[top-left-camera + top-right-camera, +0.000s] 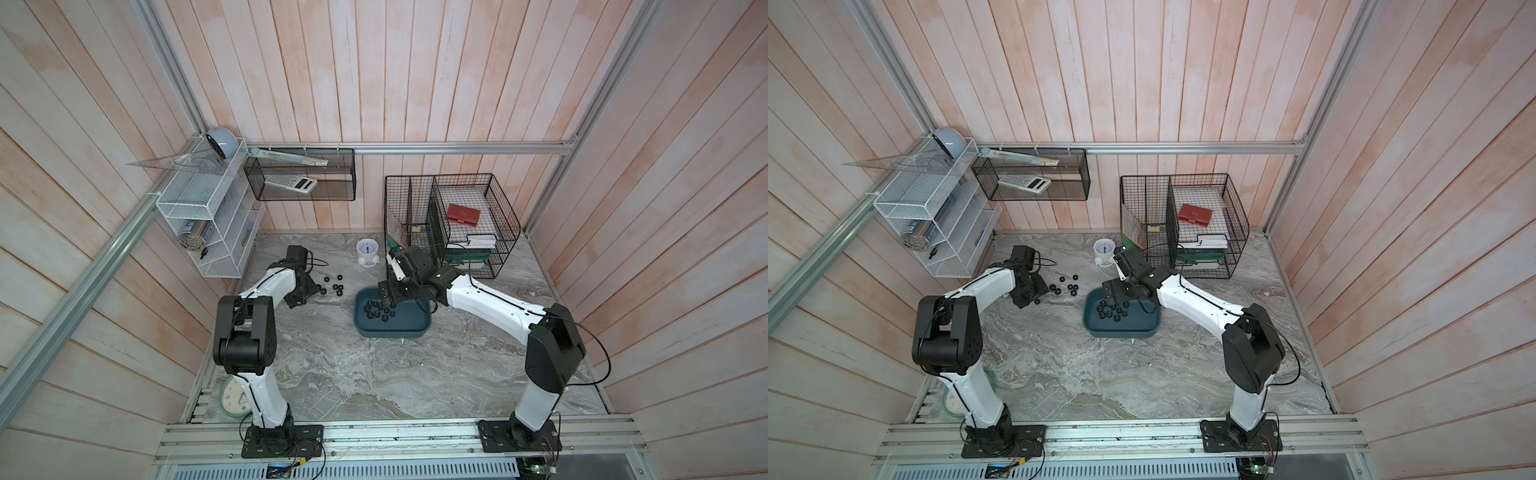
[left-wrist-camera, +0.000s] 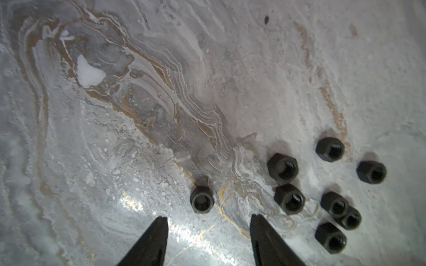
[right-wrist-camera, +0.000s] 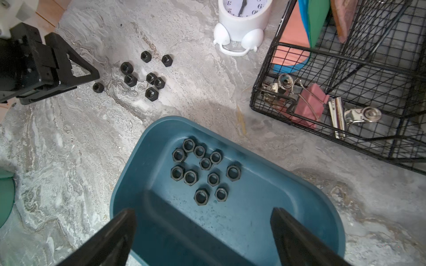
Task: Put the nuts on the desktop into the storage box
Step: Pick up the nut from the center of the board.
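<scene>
Several black nuts point(image 2: 283, 170) lie loose on the grey marble desktop point(image 1: 332, 374), left of the storage box in both top views. One lone nut point(image 2: 202, 199) sits just beyond the tips of my left gripper point(image 2: 208, 217), in line with the gap. Its jaws stand apart with only bare desktop between them. The teal storage box point(image 3: 253, 230) holds several nuts point(image 3: 233, 173) flat on its floor. My right gripper point(image 3: 202, 211) hangs open over the box's near end and holds nothing. From above, the loose nuts point(image 1: 337, 286) and the box point(image 1: 392, 330) show between the two arms.
A white alarm clock point(image 1: 368, 251) stands behind the loose nuts. A black wire basket point(image 1: 453, 224) with books and binder clips point(image 3: 309, 103) stands right of it, close behind the box. A white mesh rack point(image 1: 208, 224) hangs on the left wall. A green clock point(image 1: 230, 399) lies front left.
</scene>
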Robot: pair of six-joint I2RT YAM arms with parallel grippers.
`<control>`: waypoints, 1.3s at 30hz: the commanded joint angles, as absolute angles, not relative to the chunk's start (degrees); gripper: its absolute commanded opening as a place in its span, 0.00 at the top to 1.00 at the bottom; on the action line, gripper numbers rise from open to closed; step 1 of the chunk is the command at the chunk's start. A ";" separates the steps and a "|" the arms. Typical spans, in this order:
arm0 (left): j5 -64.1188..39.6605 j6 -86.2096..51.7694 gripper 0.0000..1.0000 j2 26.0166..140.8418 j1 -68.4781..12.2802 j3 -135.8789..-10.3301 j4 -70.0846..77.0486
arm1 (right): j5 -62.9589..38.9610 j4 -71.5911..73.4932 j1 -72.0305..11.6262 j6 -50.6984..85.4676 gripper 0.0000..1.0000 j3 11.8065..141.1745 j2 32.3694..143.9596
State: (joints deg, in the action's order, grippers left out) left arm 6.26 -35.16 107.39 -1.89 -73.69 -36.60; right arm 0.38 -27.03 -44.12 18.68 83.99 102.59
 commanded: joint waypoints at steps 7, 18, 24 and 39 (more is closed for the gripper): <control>7.93 -35.33 0.47 111.97 -1.67 -76.62 -35.95 | 2.01 -28.98 -42.76 17.19 0.02 84.58 101.23; 8.53 -35.18 0.56 114.86 -1.05 -77.60 -35.60 | 1.80 -29.69 -42.28 17.05 0.02 85.25 101.70; 7.68 -35.33 0.62 115.22 -0.97 -77.15 -35.61 | 1.85 -29.77 -42.29 17.05 0.02 85.41 101.91; 5.91 -36.19 0.58 113.24 -1.63 -75.01 -38.04 | 1.75 -29.55 -42.20 17.53 0.02 85.50 102.22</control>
State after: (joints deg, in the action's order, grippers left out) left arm 7.44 -35.42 113.65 -1.30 -76.14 -35.53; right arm 1.23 -28.38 -42.48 17.72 84.05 102.56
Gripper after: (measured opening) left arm 0.417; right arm 0.978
